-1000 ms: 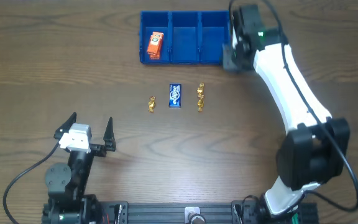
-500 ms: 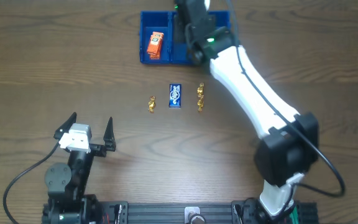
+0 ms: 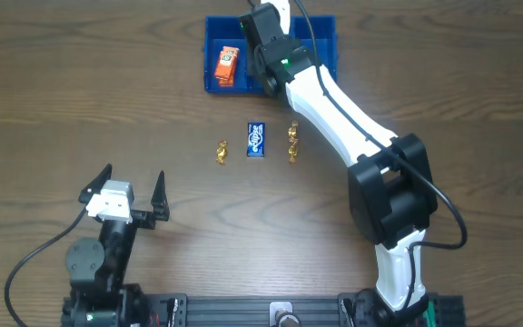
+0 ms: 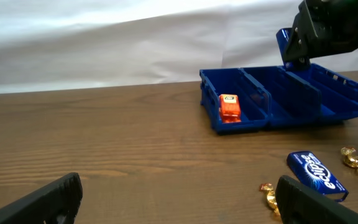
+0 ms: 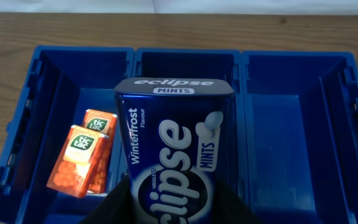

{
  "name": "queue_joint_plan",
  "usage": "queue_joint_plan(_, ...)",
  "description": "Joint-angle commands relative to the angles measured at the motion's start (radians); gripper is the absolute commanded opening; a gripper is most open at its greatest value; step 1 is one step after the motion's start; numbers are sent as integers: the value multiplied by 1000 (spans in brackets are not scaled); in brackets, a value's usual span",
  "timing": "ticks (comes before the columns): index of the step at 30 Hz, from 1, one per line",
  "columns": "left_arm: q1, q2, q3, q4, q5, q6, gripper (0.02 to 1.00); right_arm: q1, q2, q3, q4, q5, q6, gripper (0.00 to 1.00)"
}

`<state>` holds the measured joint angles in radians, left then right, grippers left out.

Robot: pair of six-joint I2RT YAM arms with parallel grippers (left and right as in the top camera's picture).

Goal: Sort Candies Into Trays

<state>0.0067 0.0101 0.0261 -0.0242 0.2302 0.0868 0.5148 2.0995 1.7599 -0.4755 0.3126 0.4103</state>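
A blue three-compartment tray stands at the table's far side, and two orange candy boxes lie in its left compartment. My right gripper is shut on a blue mint tin, held upright over the middle compartment, next to the orange boxes. From above, the right gripper hangs over the tray. A second blue mint tin lies on the table between gold-wrapped candies. My left gripper stands open near the front left, away from everything.
The left wrist view shows the tray, the orange box, the loose tin and gold candies on bare wood. The tray's right compartment holds nothing. Open table lies on both sides.
My right arm has swung left from the tray's right end to over the middle compartment, carrying the mint tin. The left arm has stayed still.
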Motion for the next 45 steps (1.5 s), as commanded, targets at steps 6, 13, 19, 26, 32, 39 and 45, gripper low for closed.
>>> queue_joint_plan(6, 6, -6, -21, -31, 6, 14, 998, 0, 5, 8, -2, 35, 13, 1000)
queue_joint_plan(13, 6, -6, -21, -31, 6, 14, 998, 1, 5, 9, -8, 27, 13, 1000)
queue_joint_plan(19, 6, -6, -21, -31, 6, 14, 998, 3, -30, 59, -126, 6, 28, 1000)
queue_joint_plan(26, 6, -6, -21, -31, 6, 14, 996, 65, -56, 179, -529, -77, 169, 1000)
queue_joint_plan(32, 6, -6, -21, -31, 6, 14, 998, 127, 2, 170, -675, -150, 224, 1000)
queue_joint_plan(39, 6, -6, -21, -31, 6, 14, 998, 142, 98, 83, -616, -204, 278, 1000)
queue_joint_plan(45, 6, -6, -21, -31, 6, 14, 998, 144, 136, 12, -579, -226, 298, 1000)
